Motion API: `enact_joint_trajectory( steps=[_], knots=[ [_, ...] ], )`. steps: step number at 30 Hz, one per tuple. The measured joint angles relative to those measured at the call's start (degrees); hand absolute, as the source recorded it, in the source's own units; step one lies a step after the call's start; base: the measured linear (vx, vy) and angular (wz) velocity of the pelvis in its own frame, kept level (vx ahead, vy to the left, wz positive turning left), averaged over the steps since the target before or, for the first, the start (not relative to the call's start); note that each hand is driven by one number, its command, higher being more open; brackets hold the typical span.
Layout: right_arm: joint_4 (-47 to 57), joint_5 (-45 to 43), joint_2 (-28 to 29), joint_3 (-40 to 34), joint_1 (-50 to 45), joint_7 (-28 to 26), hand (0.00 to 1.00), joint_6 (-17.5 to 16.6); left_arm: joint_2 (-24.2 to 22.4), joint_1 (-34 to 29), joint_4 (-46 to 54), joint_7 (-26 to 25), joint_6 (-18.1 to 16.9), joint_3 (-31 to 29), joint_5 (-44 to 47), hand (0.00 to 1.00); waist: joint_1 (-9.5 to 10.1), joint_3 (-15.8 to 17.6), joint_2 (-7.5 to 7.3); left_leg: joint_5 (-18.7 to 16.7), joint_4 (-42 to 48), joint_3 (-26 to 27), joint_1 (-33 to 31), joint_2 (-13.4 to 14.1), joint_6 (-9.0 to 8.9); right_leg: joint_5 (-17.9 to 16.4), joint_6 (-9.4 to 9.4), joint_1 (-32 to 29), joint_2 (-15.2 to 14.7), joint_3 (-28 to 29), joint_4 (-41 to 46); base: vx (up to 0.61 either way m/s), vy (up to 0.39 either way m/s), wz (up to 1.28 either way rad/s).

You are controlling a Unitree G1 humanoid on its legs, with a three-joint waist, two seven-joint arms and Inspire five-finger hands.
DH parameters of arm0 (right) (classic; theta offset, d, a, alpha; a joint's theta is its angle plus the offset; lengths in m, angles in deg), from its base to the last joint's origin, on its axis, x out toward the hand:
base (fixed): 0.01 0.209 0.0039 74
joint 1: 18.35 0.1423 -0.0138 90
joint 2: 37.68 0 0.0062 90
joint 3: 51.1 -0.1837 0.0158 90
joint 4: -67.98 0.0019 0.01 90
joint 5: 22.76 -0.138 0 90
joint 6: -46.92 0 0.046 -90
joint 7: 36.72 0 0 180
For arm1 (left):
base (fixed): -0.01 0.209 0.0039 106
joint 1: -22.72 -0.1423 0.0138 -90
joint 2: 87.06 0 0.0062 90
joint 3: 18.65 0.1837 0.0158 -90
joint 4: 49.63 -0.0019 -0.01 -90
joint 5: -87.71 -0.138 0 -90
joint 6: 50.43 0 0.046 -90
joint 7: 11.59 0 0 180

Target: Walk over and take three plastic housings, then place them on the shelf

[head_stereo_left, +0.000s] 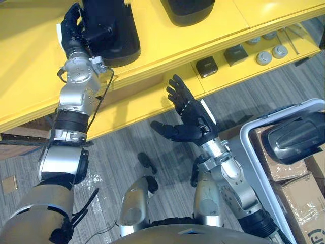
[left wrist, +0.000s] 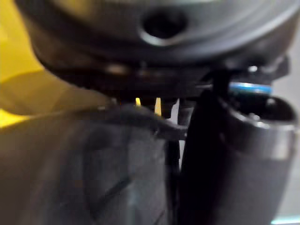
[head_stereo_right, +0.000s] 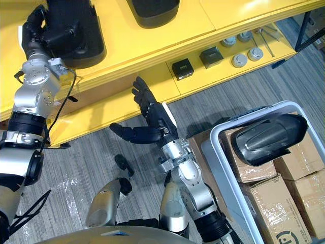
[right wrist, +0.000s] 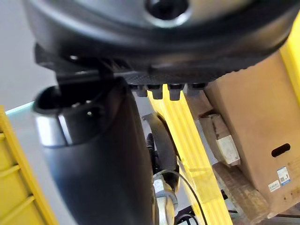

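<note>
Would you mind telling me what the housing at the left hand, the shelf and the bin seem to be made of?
The housing at the left hand: black moulded plastic, semi-gloss, with soft highlights on its rounded edges. The shelf: probably painted metal or coated board, smooth yellow with glare. The bin: likely pale grey plastic, judging by its thick rounded rim.
</note>
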Motion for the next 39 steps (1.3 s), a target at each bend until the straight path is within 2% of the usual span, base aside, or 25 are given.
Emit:
enact_joint_trajectory(
  steps=[8,15,18,22,27,32,33,35,37,39],
  knots=[
    [1.19,0.22,-0.07,1.73,-0.95,0.8,1.0,0.01,0.83,-0.22,-2.3,2.07,4.65,-2.81,-2.34,1.0,-0.14,-0.89,0.15,0.5,-1.09,0.24,2.33,-0.05,0.27,0.56,0.31,2.5,0.53,-0.61,-1.51,0.02,0.004,-0.01],
    [1.13,2.34,-0.09,2.09,-2.84,2.31,1.0,0.69,0.82,-4.12,-5.78,3.46,5.49,-2.85,-1.91,1.0,-0.78,-5.54,0.24,1.03,-3.11,0.38,5.17,-0.05,0.17,0.75,0.56,5.62,1.4,-1.12,-3.63,0.06,0.002,-0.01],
    [1.06,2.34,-0.16,1.97,-4.11,2.18,1.0,0.69,0.81,-6.76,-5.83,4.62,3.33,-2.85,0.67,1.0,-1.33,-6.92,0.62,0.77,-3.3,0.68,6.21,0.01,-0.18,0.8,0.66,6.87,1.58,-1.16,-4.73,0.02,0.017,-0.04],
    [-1.15,5.3,-0.62,1.1,-5.33,1.3,1.0,0.24,0.5,-10.1,-2.16,9.75,1.51,-2.57,2.99,1.0,-1.38,-10.05,1.36,0.71,-4.35,0.64,7.52,-0.01,-0.3,1.43,1.01,9.13,2.18,-1.96,-6.97,0.02,0.027,0.04],
    [-2.32,11.03,-2.18,-0.42,-5.1,4.15,1.0,-0.34,0.52,-11.61,4.4,10.67,0.08,-2.37,0.72,1.0,0.08,-12.52,2.13,0.57,-4.41,-0.26,8.42,-0.08,-0.51,1.91,1.22,11.46,2.44,-3.28,-8.64,0.02,0.029,0.09],
    [-4.9,11.24,-4.5,-0.8,-2.54,4.77,1.0,-1.31,2.82,-11.62,7.1,4.87,-5.54,-2.64,-13.73,1.0,0.94,-14.48,3.4,0.63,-4.42,-1.71,8.61,-0.1,-0.57,2.57,1.33,13.39,2.73,-4.93,-10.1,0.01,0.022,0.13],
    [-6.15,11.3,-5.17,-0.78,-2.06,5.01,1.0,-1.76,3.58,-11.89,9.47,2.66,-7.91,-2.83,-15.71,1.0,2.02,-15.26,3.7,0.63,-4.46,-2.13,8.56,-0.06,-0.61,2.75,1.28,13.98,2.9,-5.52,-10.79,0.0,0.022,0.17],
    [-7.73,11.55,-5.12,-0.4,-1.54,5.72,1.0,-1.76,4.33,-12.92,11.25,0.94,-9.45,-2.93,-16.66,1.0,2.13,-15.98,3.69,0.6,-4.49,-2.88,8.52,-0.09,-0.66,2.79,1.32,14.63,3.12,-6.04,-11.5,0.0,0.015,0.18],
    [-10.47,13.75,-5.1,-0.05,-0.28,7.34,1.0,-1.76,4.72,-16.54,15.35,-2.01,-11.71,-4.76,-19.58,1.0,2.34,-16.86,3.73,0.46,-4.5,-3.57,8.49,-0.14,-0.86,2.81,1.35,15.3,3.2,-6.87,-12.2,0.0,0.011,0.17],
    [-13.2,15.99,-5.09,-0.25,0.88,10.01,1.0,-1.74,4.37,-23.09,21.18,-6.55,-13.79,-6.76,-23.84,1.0,3.32,-17.64,3.96,0.47,-4.52,-4.25,8.35,-0.17,-0.95,2.85,1.4,15.74,3.28,-7.52,-12.59,0.0,0.016,0.15]
  ],
)
